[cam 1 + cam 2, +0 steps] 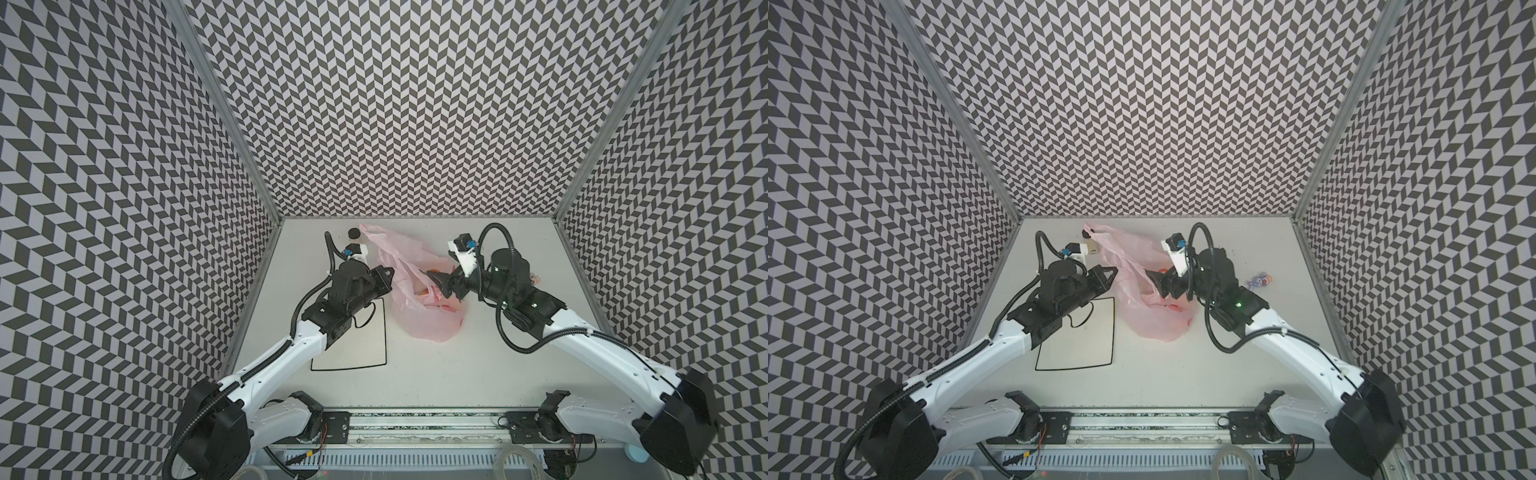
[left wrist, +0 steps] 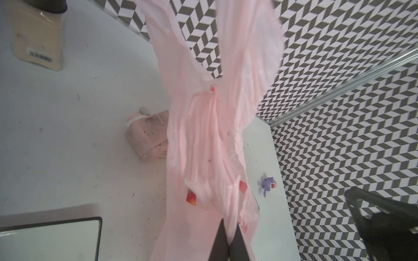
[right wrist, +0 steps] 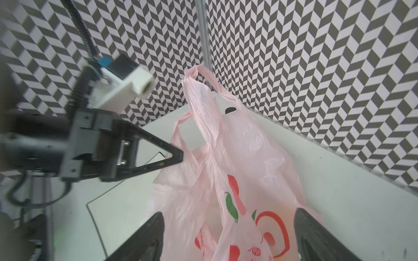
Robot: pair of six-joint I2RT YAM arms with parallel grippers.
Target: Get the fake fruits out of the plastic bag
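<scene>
Tabletop (image 1: 457,374): bag (image 1: 419,322) w/ fruits (image 1: 434,304) inside (orange, red); L pincer (image 2: 229,228) clamped on bag, R pincer (image 3: 229,213) apart.

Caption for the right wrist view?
Open right gripper at the pink plastic bag; left gripper shut on its edge.

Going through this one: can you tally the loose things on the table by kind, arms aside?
plastic bag: 1
plate: 1
purple toy: 1
beige box: 1
pinkish bottle: 1
fruits: inside the bag, number cannot be told
Total: 5, not counting the fruits
</scene>
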